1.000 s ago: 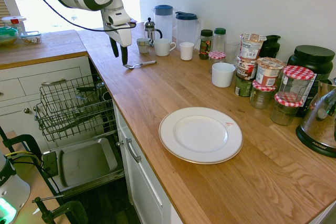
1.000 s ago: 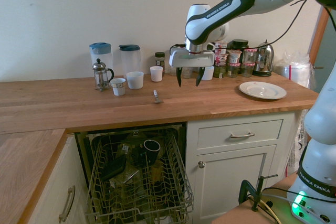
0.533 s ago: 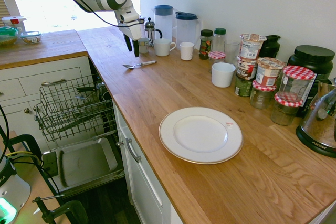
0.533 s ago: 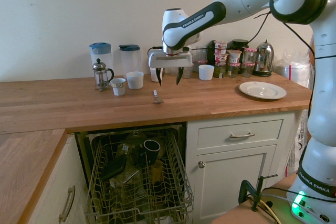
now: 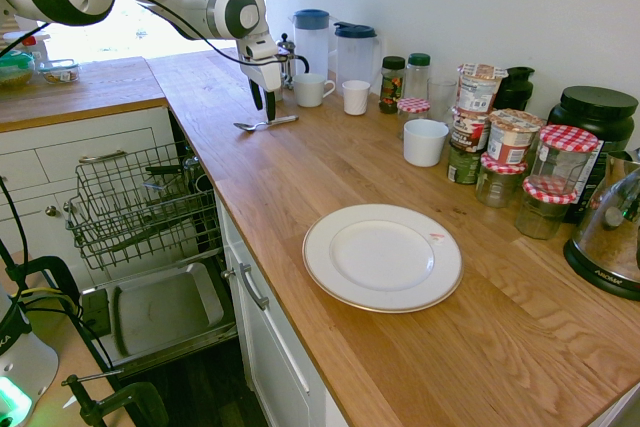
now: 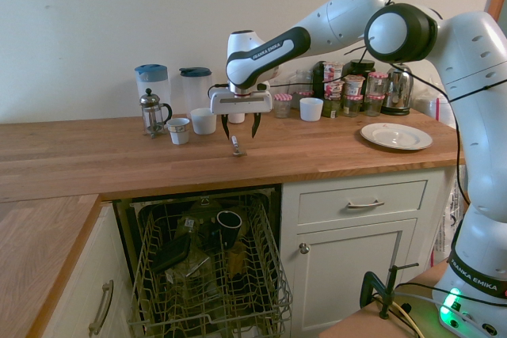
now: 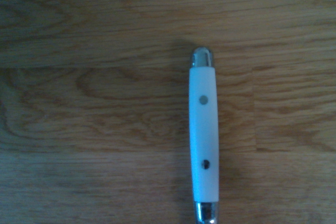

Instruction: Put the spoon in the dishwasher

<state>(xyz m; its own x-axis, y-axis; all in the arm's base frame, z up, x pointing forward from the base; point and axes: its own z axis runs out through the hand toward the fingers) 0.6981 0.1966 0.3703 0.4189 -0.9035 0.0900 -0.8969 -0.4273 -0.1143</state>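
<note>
Spoon (image 7: 204, 129) w/ smooth white handle, prob. plastic, on wood-grain counter (image 5: 290, 187); gripper (image 6: 241, 127) wide apart.

From robot's side, along the worktop (image 5: 300, 177); from opposite side, across same worktop toward wall (image 6: 95, 29); from wrist, close above white handle (image 7: 203, 135).
</note>
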